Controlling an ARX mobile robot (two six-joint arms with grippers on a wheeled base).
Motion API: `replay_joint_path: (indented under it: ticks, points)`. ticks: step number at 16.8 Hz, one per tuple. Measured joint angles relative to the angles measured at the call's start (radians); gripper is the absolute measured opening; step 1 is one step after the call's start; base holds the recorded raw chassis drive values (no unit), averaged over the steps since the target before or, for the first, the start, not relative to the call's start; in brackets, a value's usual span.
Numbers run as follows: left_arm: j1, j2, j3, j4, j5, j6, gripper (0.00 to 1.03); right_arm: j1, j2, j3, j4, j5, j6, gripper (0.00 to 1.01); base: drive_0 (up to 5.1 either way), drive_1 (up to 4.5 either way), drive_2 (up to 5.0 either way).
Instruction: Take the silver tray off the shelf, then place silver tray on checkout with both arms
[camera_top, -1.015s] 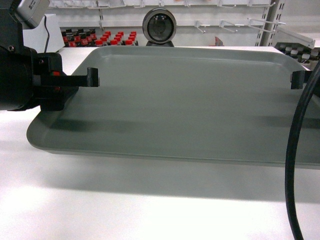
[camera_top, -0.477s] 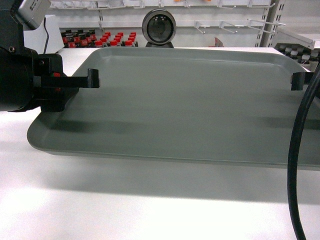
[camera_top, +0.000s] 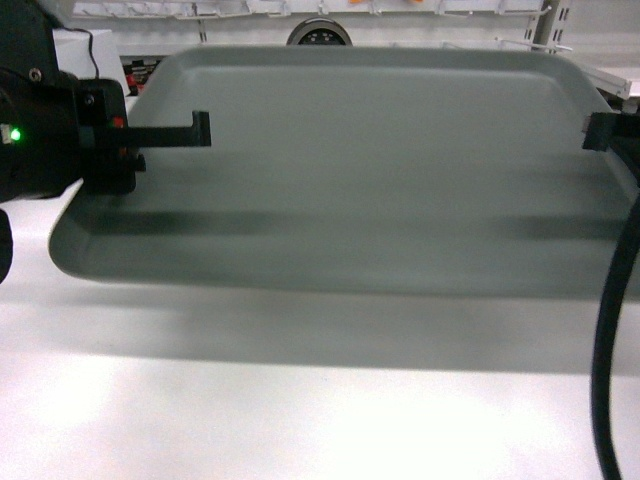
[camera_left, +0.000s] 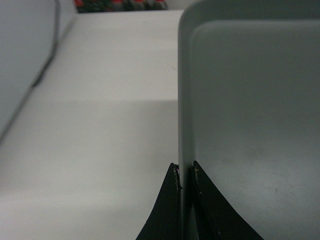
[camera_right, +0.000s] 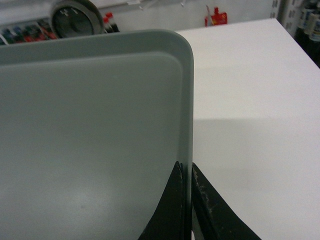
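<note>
tray (camera_top: 380, 170): mid-frame, held above checkout (camera_top: 300, 420)
left gripper (camera_left: 184, 172): pinching left rim
right gripper (camera_right: 187, 172): pinching right rim
risk: thin rim grips, uneven lowering, tray slipping or tilting

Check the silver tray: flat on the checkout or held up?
Held up, tilted. The silver tray casts a shadow on the checkout beneath; left gripper and right gripper each pinch a side rim.

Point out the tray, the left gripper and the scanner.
tray (camera_top: 380, 170): head view, middle of its flat inner surface.
left gripper (camera_left: 184, 176): left wrist view, between the fingertips pinching the tray's rim.
scanner (camera_right: 77, 17): right wrist view, its round head behind the tray.
</note>
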Motion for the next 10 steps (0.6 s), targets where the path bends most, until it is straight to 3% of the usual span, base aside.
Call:
replay_joint_path:
  ticks: [1,2,6,10]
  points:
    - [-0.021,0.006,0.01,0.01,-0.131,0.019,0.03,-0.007,0.031,0.001,0.113,-0.038,0.008,0.02,0.1,4.31,-4.1]
    - [-0.026,0.02,0.024,0.013,-0.168,0.034,0.04,-0.007,0.031,0.016,0.124,-0.047,0.008,0.02,0.1,4.31,-4.1]
    - [-0.022,0.113,0.084,-0.012,-0.168,0.059,0.04,-0.012,0.136,0.111,-0.006,-0.051,-0.008,0.02,0.1,4.31,-4.1]
    - [0.004,0.202,0.143,-0.055,-0.171,0.07,0.04,0.003,0.252,0.235,-0.115,-0.042,-0.046,0.02,0.1,4.31,-4.1]
